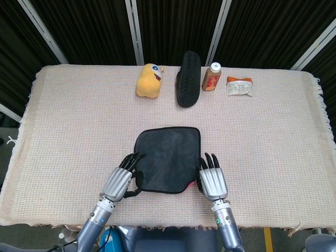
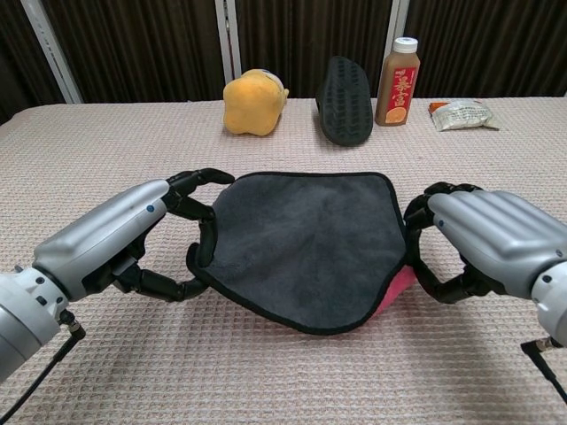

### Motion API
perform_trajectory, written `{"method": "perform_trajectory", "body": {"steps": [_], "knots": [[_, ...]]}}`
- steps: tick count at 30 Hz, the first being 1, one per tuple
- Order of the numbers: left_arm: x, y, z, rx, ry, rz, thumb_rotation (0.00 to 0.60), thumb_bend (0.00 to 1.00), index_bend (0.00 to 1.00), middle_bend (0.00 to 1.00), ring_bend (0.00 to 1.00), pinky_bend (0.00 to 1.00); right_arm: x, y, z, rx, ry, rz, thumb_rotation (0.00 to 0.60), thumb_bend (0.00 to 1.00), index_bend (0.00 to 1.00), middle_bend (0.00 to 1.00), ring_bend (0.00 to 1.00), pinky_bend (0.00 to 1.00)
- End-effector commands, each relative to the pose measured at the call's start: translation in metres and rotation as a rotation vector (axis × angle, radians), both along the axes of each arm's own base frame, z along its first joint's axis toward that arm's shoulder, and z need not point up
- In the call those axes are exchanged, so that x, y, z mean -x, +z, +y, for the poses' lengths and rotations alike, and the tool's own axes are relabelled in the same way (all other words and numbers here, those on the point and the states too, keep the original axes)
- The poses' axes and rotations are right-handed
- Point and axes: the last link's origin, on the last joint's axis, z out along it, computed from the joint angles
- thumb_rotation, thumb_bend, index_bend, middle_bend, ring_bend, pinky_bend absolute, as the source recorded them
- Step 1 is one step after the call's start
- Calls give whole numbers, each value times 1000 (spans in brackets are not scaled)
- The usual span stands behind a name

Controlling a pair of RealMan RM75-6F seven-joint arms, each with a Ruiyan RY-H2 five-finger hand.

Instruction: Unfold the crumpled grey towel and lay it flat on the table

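The dark grey towel (image 1: 168,157) with black edging lies spread nearly flat at the front middle of the table. In the chest view the towel (image 2: 301,239) shows a pink patch (image 2: 396,290) at its front right corner. My left hand (image 1: 119,181) sits at the towel's left front edge. Its fingers (image 2: 202,243) curl down onto that edge, with the thumb meeting it from below. My right hand (image 1: 212,181) is at the right front edge, and its fingers (image 2: 413,232) curl around the edge by the pink patch.
Along the back stand a yellow plush toy (image 1: 148,80), a black slipper (image 1: 188,79) on its side, a brown bottle (image 1: 211,76) and a white packet (image 1: 239,86). A cream woven cloth (image 1: 68,121) covers the table. Its front edge lies just behind my wrists.
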Motion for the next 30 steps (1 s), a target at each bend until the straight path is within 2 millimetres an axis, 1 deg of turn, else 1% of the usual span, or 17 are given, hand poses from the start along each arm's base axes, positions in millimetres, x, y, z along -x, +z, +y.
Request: {"method": "perform_trajectory", "body": {"steps": [1,13,30], "knots": [[1,-2,-1,5,-3,6,600,472,621,68,3,55,2,-2,1,-5,-4,1,600,561,733,237,85,89],[3,-8,-6,23,-13,35,600,472,617,67,2,55,9,-6,2,-22,-16,13,600,560,733,238,85,89],[6,-18,-7,43,-3,64,600,471,610,67,3,56,14,-11,5,-40,-24,20,600,560,733,237,85,89]]}}
